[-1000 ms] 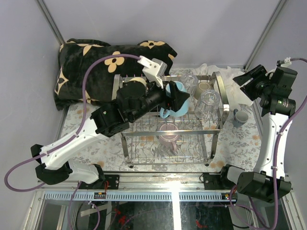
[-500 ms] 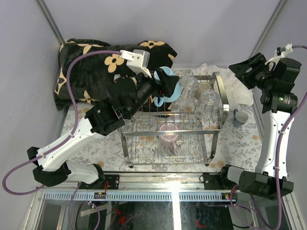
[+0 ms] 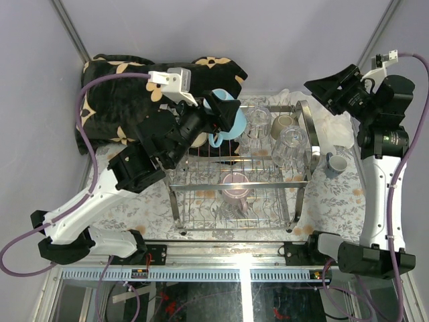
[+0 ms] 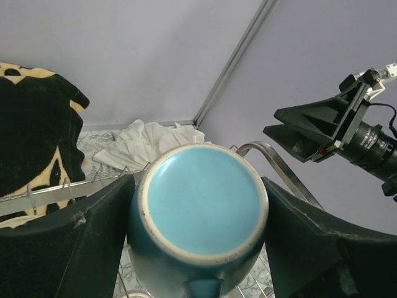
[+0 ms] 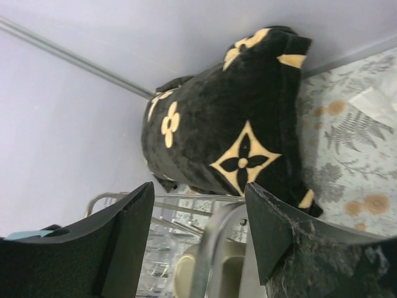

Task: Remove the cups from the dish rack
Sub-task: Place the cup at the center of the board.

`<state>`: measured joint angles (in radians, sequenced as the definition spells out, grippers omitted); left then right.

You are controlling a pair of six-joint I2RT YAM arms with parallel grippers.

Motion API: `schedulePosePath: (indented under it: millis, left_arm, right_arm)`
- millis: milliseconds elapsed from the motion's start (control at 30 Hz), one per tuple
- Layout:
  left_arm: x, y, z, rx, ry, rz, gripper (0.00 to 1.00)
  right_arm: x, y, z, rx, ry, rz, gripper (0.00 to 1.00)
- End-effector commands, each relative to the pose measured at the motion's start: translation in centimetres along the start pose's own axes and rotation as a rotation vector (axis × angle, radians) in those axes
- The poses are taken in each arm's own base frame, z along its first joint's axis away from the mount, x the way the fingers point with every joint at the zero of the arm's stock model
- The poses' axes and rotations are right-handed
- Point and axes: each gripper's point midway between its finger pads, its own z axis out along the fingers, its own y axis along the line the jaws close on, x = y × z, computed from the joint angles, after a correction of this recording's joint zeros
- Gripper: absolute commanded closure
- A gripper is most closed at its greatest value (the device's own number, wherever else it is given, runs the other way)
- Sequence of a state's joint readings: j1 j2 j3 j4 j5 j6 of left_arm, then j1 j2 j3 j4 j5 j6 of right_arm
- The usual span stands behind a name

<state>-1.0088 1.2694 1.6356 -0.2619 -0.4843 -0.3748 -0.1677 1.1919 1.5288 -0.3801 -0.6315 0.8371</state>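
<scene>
My left gripper (image 3: 221,115) is shut on a light blue mug (image 3: 226,123) and holds it lifted above the back of the chrome wire dish rack (image 3: 201,184), near its middle. In the left wrist view the mug's base (image 4: 201,208) fills the gap between the fingers. On the rack's upper tier stand two clear ribbed glasses (image 3: 257,121) (image 3: 289,146) and a beige cup (image 3: 285,123). A pink-mauve mug (image 3: 236,187) sits on the lower tier. My right gripper (image 3: 323,89) is open and empty, high above the rack's right end handle (image 5: 217,248).
A grey-blue mug (image 3: 336,163) stands on the table right of the rack. A white cloth (image 3: 332,124) lies at the back right. A black pillow with tan flowers (image 3: 127,87) lies at the back left. Grey walls enclose the table.
My left gripper has lifted the light blue mug up and left, off the rack's upper tier. My right gripper has risen and swung left toward the rack's right end.
</scene>
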Motion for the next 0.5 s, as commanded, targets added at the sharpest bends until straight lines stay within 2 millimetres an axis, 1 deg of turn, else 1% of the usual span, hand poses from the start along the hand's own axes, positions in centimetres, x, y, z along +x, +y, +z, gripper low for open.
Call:
schedulePosePath:
  millis: [0, 133, 300, 467]
  left_arm:
    - [-5.6, -0.5, -1.5, 0.002, -0.160, -0.124, 1.00]
    - [-6.4, 0.1, -2.1, -0.018, -0.190, -0.158, 1.00]
    - [-7.2, 0.2, -2.4, -0.020, -0.229, -0.207, 1.00]
    - [-8.1, 0.3, -2.7, -0.020, -0.269, -0.247, 1.00]
  right_arm:
    - [-0.4, 6.3, -1.4, -0.204, -0.010, -0.031, 0.33]
    - [0.4, 8.8, -1.8, -0.315, 0.014, -0.001, 0.32]
    - [1.8, 12.4, -2.9, -0.453, 0.046, 0.034, 0.32]
    - [2.3, 15.2, -4.2, -0.556, 0.058, 0.049, 0.33]
